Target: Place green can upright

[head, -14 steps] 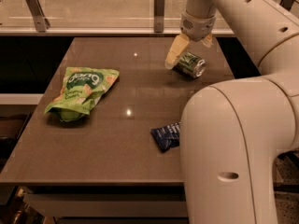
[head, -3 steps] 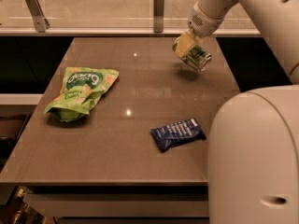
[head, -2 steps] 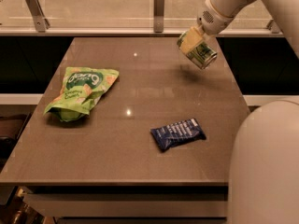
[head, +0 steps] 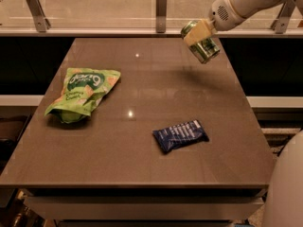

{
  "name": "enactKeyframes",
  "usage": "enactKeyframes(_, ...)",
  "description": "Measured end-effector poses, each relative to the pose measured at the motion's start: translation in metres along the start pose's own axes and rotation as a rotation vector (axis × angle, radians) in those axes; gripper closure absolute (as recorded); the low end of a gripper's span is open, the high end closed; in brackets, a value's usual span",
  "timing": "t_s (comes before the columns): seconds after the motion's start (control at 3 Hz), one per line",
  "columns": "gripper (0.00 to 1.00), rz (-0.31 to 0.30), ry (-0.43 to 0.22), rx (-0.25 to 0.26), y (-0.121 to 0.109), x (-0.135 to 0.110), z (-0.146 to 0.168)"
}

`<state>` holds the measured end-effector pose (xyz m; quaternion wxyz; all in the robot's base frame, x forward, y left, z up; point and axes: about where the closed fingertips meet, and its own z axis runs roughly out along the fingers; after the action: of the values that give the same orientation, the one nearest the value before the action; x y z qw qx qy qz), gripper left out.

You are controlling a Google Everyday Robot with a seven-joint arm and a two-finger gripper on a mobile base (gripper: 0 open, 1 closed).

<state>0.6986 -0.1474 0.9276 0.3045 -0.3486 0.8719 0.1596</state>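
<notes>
Green can (head: pixel 204 49) tilted, aloft over table (head: pixel 142 141) far-right corner; gripper (head: pixel 199 37) fingers tight around it

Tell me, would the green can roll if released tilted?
Probably: the green can, held tilted in the gripper above the far right of the table, is a smooth cylinder. Set on its flat end, it should stand.

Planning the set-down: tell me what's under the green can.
Only bare table shows beneath the green can, which the gripper holds tilted above the far right corner. The can hides a small patch behind it.
</notes>
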Motion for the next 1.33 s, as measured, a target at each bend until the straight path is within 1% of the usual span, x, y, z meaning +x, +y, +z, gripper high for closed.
enactKeyframes(0.33,1.0,0.0,-0.103,-0.041,-0.003,-0.014,0.0)
enactKeyframes(0.67,1.0,0.005,-0.186,-0.085,-0.005,-0.029,0.005)
enactKeyframes(1.0,1.0,0.024,-0.269,-0.123,-0.011,-0.038,0.011)
enactKeyframes(1.33,1.0,0.046,-0.355,-0.148,-0.016,-0.041,0.012)
